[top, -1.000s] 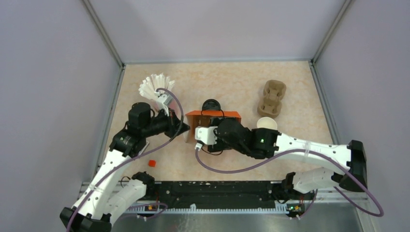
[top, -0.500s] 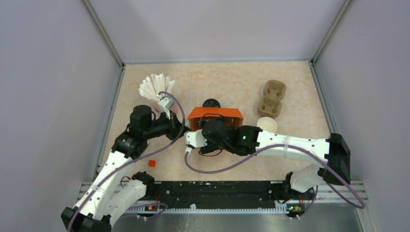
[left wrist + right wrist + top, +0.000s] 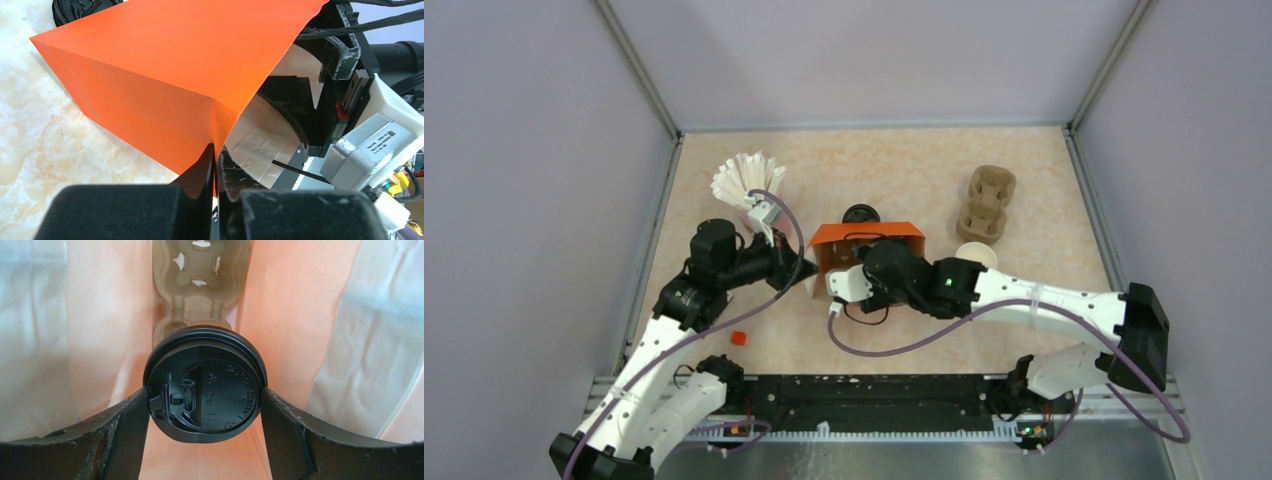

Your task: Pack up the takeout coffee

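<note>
The orange bag (image 3: 867, 238) stands open mid-table. Its near-left rim (image 3: 220, 125) is pinched in my left gripper (image 3: 216, 155), which is shut on the paper. The takeout coffee (image 3: 205, 385), a brown cup under a round black lid, hangs inside the bag. My right gripper (image 3: 205, 402) is shut on it, one finger pressed against each side of the lid. Below the cup, a tan pulp cup carrier (image 3: 200, 285) lies on the bag's floor. From the top view the cup is hidden by the right wrist (image 3: 894, 272).
A loose black lid (image 3: 861, 213) lies just behind the bag. Another pulp carrier (image 3: 986, 203) sits at back right, with a lidless cup (image 3: 976, 256) beside my right arm. A white fanned bundle (image 3: 746, 178) is at back left and a small red piece (image 3: 738, 338) near the front.
My right wrist swung a little left at the bag's mouth, then came back right. The left gripper has kept its pinch on the bag's rim.
</note>
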